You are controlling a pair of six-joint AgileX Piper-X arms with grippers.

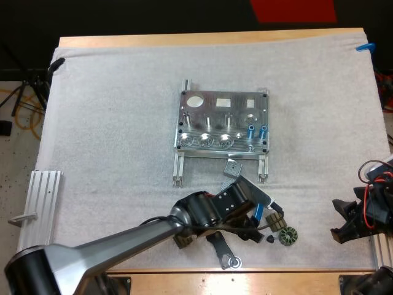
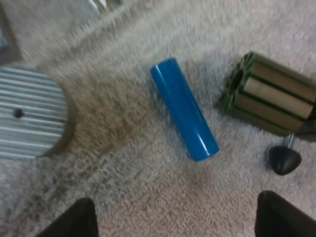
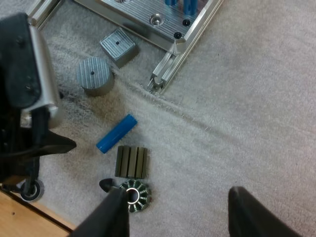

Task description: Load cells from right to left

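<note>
The metal fixture [image 1: 224,123] lies mid-mat with two blue cylinders [image 1: 256,131] standing in its right-hand holes. A third blue cylinder [image 2: 183,115] lies flat on the mat near the front edge [image 1: 259,211] [image 3: 116,133]. My left gripper [image 1: 256,220] hovers right over it, open, its fingers [image 2: 69,219] apart on either side and clear of the cylinder. My right gripper [image 1: 339,220] waits open at the mat's right side, fingertips [image 3: 252,212] spread above nothing, well to the right of a dark ribbed block [image 3: 132,161] and a round toothed part [image 3: 133,195].
A round ribbed metal piece [image 2: 29,118] and a square metal block [image 3: 118,47] lie between the fixture and the lying cylinder. A small black cone [image 2: 284,159] sits by the dark ribbed block [image 2: 269,101]. An aluminium rail [image 1: 38,203] lies at the mat's left edge.
</note>
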